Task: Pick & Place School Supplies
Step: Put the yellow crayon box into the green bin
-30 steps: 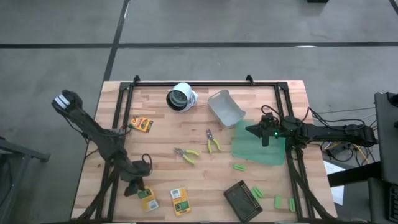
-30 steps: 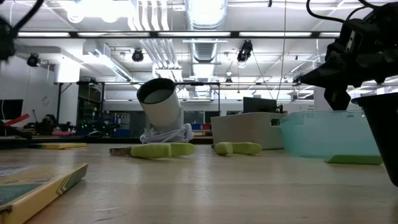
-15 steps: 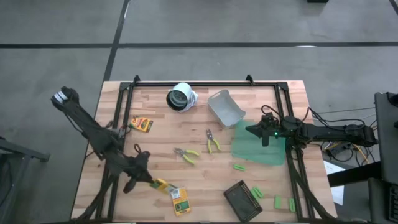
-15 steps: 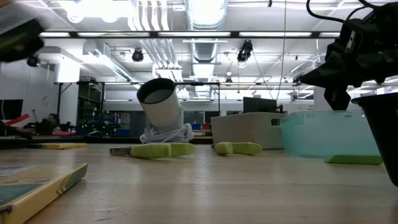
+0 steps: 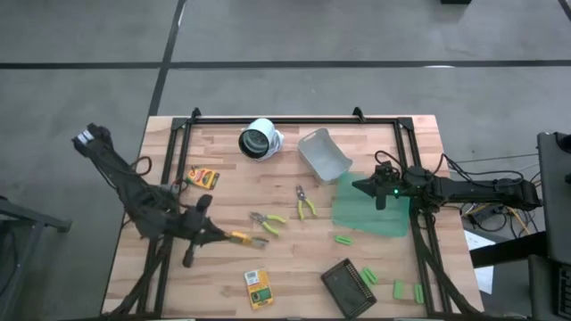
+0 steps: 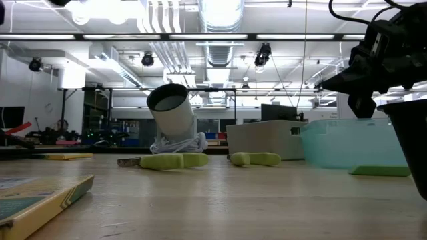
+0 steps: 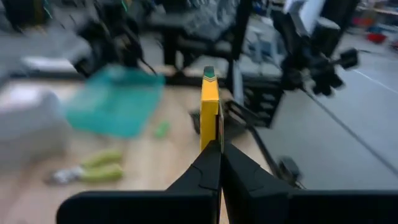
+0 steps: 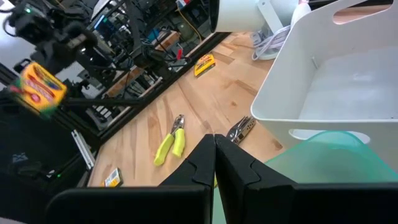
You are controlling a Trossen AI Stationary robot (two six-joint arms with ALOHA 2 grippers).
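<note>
**Left arm's got a crayon-style pack pinched edge-on**

So the left gripper (image 5: pixel 223 237) is clamped on one of the flat yellow packs (image 7: pixel 210 115), held up off the table (image 5: pixel 268 192) just left of the nearer yellow-handled tool (image 5: pixel 268 222). From the wrist view the pack stands on edge, fingers squeezing its two broad faces near one end.

My guess: it's a light, stiff little cardboard box, so no weight issue, but held that far toward the end it could pivot if swung fast. A grip nearer the middle looks safer.

Another pack (image 5: pixel 258 288) lies near the front edge, one more (image 5: pixel 203 177) farther back. The right gripper (image 5: pixel 376 189) sits pinched shut, empty, over the green bin (image 5: pixel 370 214).
</note>
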